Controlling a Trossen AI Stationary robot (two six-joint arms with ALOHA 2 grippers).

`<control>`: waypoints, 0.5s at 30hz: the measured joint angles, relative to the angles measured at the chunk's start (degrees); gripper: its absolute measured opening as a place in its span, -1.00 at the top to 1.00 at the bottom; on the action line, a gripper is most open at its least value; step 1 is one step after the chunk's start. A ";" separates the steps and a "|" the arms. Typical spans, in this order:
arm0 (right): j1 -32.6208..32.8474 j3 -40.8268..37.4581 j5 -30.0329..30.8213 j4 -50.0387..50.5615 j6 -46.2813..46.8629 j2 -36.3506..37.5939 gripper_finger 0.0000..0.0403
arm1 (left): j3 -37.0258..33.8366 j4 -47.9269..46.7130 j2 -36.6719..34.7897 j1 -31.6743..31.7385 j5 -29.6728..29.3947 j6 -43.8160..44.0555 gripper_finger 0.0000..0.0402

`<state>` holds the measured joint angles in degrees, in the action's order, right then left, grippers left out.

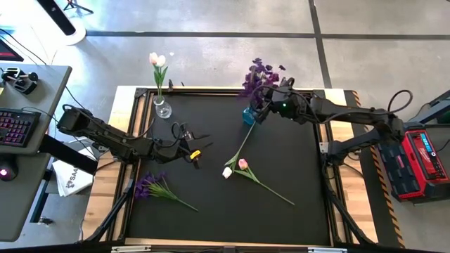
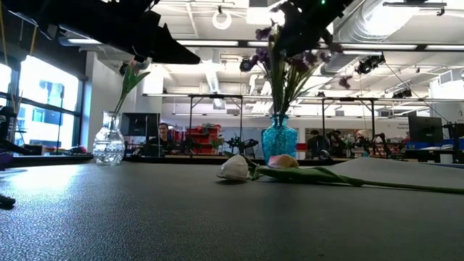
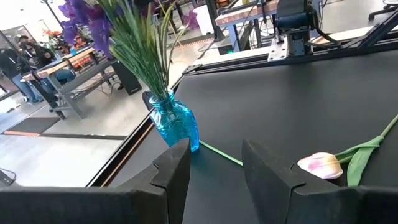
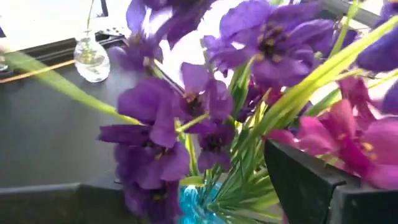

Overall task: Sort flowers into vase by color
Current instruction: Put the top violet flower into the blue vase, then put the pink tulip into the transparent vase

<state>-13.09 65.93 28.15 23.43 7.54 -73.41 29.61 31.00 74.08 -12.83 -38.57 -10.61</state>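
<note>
A blue vase (image 1: 249,116) (image 2: 279,138) at the mat's far side holds purple flowers (image 1: 260,74). My right gripper (image 1: 267,104) (image 4: 186,180) hangs open above it, its fingers on either side of the purple blooms (image 4: 205,124). A clear vase (image 1: 162,109) (image 2: 109,145) at the far left holds pale tulips (image 1: 157,60). A white tulip (image 1: 227,172) and a pink tulip (image 1: 242,164) lie on the mat's middle. A purple bunch (image 1: 151,186) lies near left. My left gripper (image 1: 195,151) (image 3: 214,165) waits open left of centre, pointing at the blue vase (image 3: 177,124).
The black mat (image 1: 281,211) has a raised frame around it. A desk with a keyboard (image 1: 17,126) stands off the left side, and a red box (image 1: 418,158) off the right. People sit in the room beyond the far edge (image 2: 165,138).
</note>
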 joint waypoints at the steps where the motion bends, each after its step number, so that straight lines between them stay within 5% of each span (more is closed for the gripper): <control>1: 0.30 0.62 -0.11 1.38 0.01 0.19 -0.24 | 0.00 -0.08 0.00 -0.01 0.00 0.00 0.34; 15: 8.88 6.76 -2.16 23.56 7.32 5.92 -0.24 | 0.00 -0.30 0.00 -0.01 0.00 0.00 0.34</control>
<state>-4.21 72.69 25.99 46.99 14.86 -67.49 29.61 30.70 74.08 -12.84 -38.57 -10.61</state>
